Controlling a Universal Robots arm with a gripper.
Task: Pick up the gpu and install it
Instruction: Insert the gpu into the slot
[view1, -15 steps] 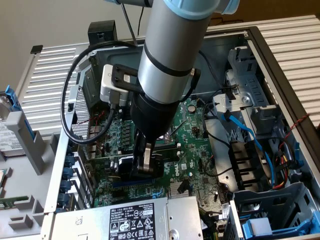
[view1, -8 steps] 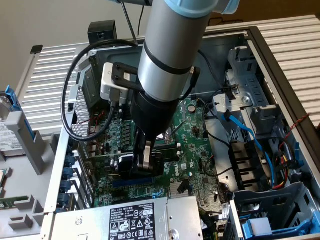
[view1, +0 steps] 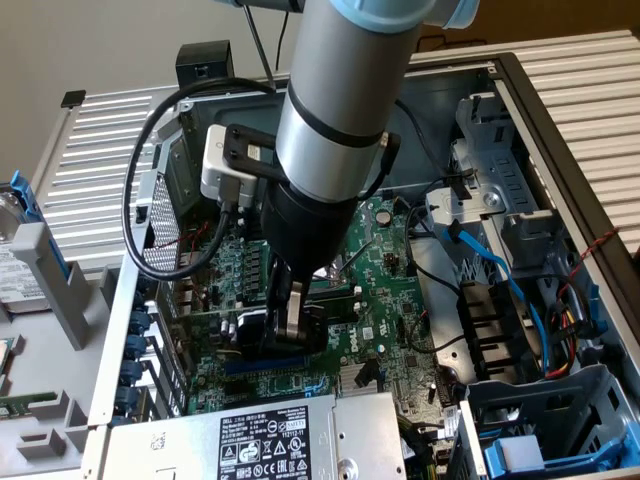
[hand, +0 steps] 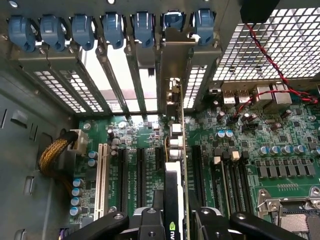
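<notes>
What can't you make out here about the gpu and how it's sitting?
- Exterior view: the gpu is mostly hidden behind the gripper and the arm.
- Wrist view: the gpu is edge-on, so the card itself hides whether its connector edge is seated in the motherboard.
- Wrist view: the fingers are cut off by the picture's edge.
- Exterior view: the power supply label is too small to read.

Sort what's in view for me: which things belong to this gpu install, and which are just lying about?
Belongs to the job: the gripper, closed on the green gpu with black fan shroud; the large green motherboard; its black expansion slots.
Just lying about: silver metal power supply box; blue flat cable; red-and-black twisted wires.
</notes>
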